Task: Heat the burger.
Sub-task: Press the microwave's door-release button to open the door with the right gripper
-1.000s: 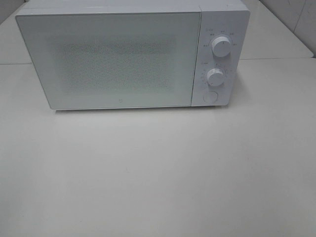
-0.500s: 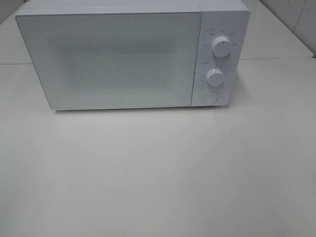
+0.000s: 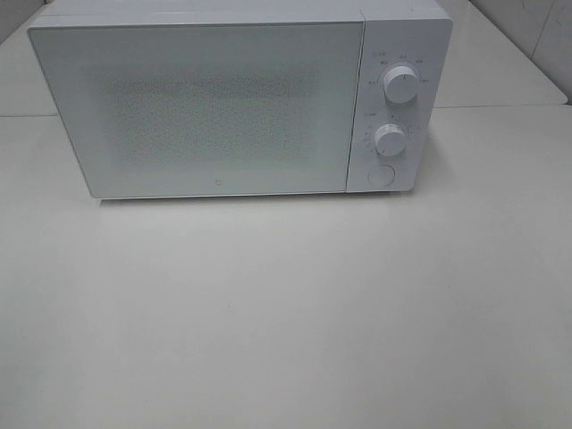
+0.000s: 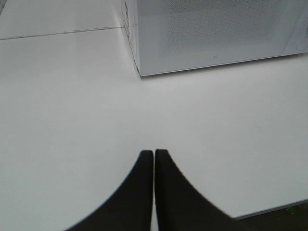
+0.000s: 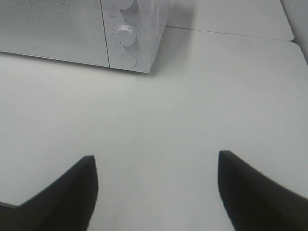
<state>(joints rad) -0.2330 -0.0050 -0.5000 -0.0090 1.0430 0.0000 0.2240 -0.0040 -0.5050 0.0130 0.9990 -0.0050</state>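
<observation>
White microwave (image 3: 223, 98), door closed, lettering (image 3: 401, 59) round its dials (image 3: 399, 86) unreadable — left tool (image 4: 154, 152) clenched, right tool (image 5: 156, 156) released.

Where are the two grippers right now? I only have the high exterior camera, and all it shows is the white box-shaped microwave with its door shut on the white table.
Observer: The left gripper is fully shut. It is over the white table, out in front of the left front corner of the white box-shaped microwave.
Operator: And the other one?
Observer: The right gripper is open wide with nothing between its fingers. It is over bare table in front of the microwave's end with the round white dial.
Operator: Does either wrist camera show the burger?
Observer: No, both wrist views show only table and microwave.
</observation>
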